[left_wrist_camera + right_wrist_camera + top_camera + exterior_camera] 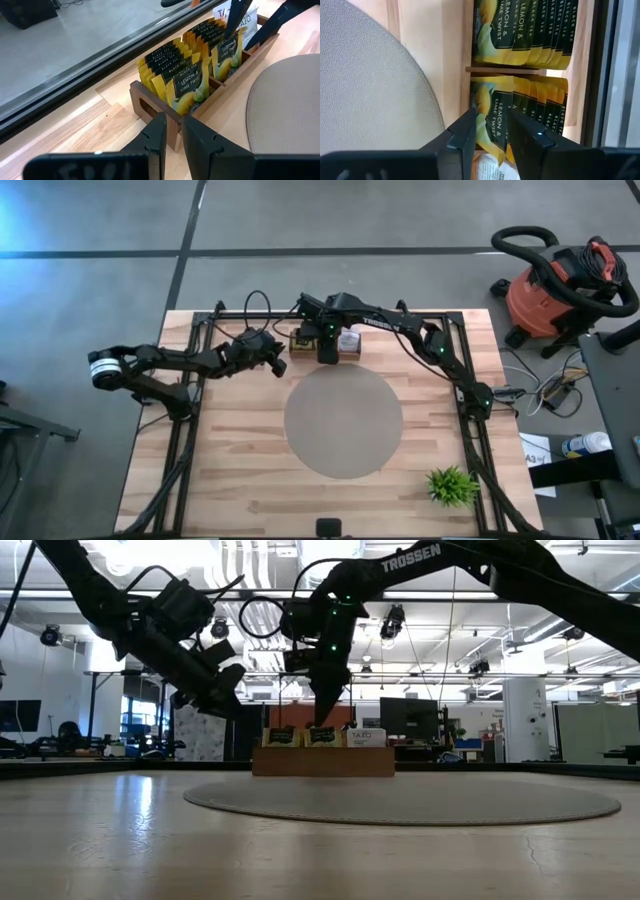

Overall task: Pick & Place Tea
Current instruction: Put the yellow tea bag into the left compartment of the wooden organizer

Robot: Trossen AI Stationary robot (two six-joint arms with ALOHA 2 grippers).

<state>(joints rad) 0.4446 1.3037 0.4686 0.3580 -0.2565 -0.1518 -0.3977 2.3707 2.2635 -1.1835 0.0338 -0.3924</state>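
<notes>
- Two pincers: right pincer [490,137] straddles the front packet [490,120], not yet clamped; neighbouring packets may lift too.
- Left pincer [171,135] hovers nearly together, empty, beside the tray [150,102] at the worktop's far edge.

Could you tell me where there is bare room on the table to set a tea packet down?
The round grey mat is bare, as is the wood between it and the small plant. It is crowded at the wooden tray, where the right gripper straddles a yellow packet.
</notes>
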